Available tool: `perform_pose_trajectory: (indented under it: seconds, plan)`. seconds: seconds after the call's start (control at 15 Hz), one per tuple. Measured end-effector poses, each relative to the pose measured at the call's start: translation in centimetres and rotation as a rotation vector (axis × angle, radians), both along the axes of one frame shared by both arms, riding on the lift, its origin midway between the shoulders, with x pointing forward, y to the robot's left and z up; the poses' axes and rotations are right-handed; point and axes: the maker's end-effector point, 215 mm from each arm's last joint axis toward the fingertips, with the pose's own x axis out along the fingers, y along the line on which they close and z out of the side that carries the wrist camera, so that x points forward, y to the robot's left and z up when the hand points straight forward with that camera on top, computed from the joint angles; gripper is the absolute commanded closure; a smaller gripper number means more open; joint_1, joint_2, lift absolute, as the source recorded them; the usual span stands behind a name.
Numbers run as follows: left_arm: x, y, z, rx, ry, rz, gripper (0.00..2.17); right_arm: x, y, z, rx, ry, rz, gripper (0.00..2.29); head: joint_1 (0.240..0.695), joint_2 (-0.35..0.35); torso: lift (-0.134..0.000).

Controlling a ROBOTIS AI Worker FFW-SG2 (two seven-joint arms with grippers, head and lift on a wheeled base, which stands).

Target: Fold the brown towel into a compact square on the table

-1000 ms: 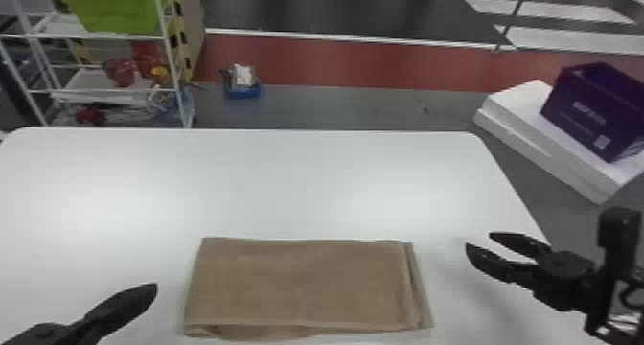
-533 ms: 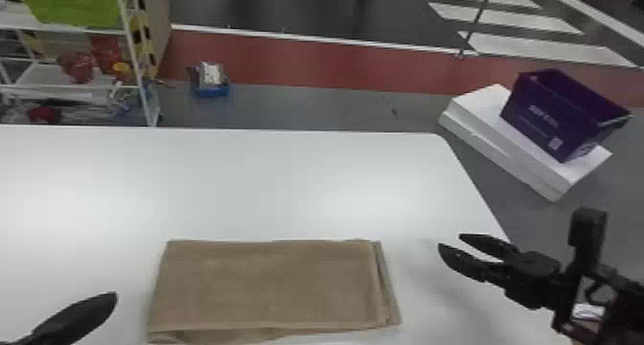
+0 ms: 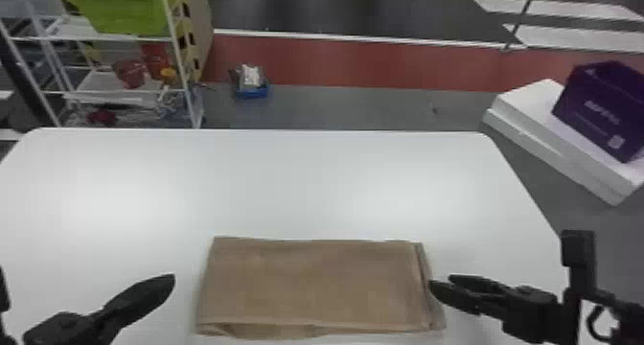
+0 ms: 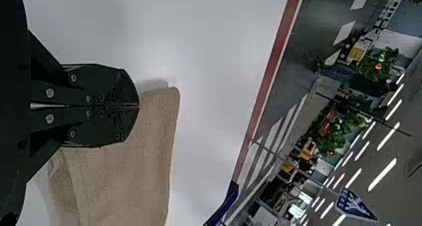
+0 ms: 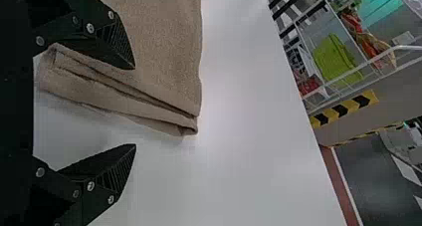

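Brown cloth towel (image 3: 311, 281) lies as a folded flat oblong on the white, round-cornered table (image 3: 297, 176)

Clock directions are read in the head view from the towel's middle, with 12 o'clock pointing away from the robot. The towel rests on the table's near part, its long sides running from 9 to 3 o'clock, with layered edges showing at the 3 o'clock end.

The black 2-fingered left gripper (image 3: 166, 281) is at 9 o'clock, just beside the towel in the head view. Its fingers are closed against each other, with no cloth between the tips. In the left wrist view it stands in the way of part of the towel.

The black 2-fingered right gripper (image 3: 441, 281) is at 3 o'clock, its fingers spread and gripping nothing. In the right wrist view, 1 finger covers some of the towel and the other is seen against the table. Whether either touches, I cannot tell.

Beyond the table, a dark purple printed box (image 3: 599, 114) sits on a white stacked slab (image 3: 532, 128) at 2 o'clock. A white metal rack (image 3: 170, 18) with a lime-green bin (image 3: 120, 8) stands around 11 o'clock, and a small blue tray (image 3: 252, 91) lies between 11 and 12. Farther still, a red floor band (image 3: 359, 63) crosses 12, with white floor stripes (image 3: 565, 36) near 1.
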Motion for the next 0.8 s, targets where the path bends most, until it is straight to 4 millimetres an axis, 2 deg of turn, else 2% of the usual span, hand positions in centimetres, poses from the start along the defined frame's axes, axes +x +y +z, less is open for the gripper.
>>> perform_pose_trajectory:
  seconds: [0.2,0.33,0.47,0.67,0.8]
  plan:
    - [-0.2,-0.3,0.2,-0.014,-0.005,-0.016,1.94,0.0,2.5,-0.5,-0.002,0.058,0.019,0.39,0.695,-0.039,-0.124]
    - [-0.5,-0.4,0.7,-0.029,-0.013,-0.028,1.93,-0.2,3.4,-1.2,-0.015,0.115,0.015,0.39,0.695,-0.019,-0.124]
    - [-0.9,-0.4,1.9,-0.054,-0.036,-0.044,1.93,-0.3,3.7,-1.8,-0.037,0.154,0.004,0.39,0.695,-0.016,-0.124]
    - [-1.6,-0.6,3.9,-0.08,-0.069,-0.064,1.94,-0.4,3.1,-1.8,-0.048,0.167,-0.018,0.39,0.695,-0.026,-0.124]
    - [-1.7,-0.9,4.5,-0.082,-0.078,-0.073,1.93,-0.5,2.8,-1.3,-0.044,0.174,-0.031,0.39,0.695,-0.035,-0.124]
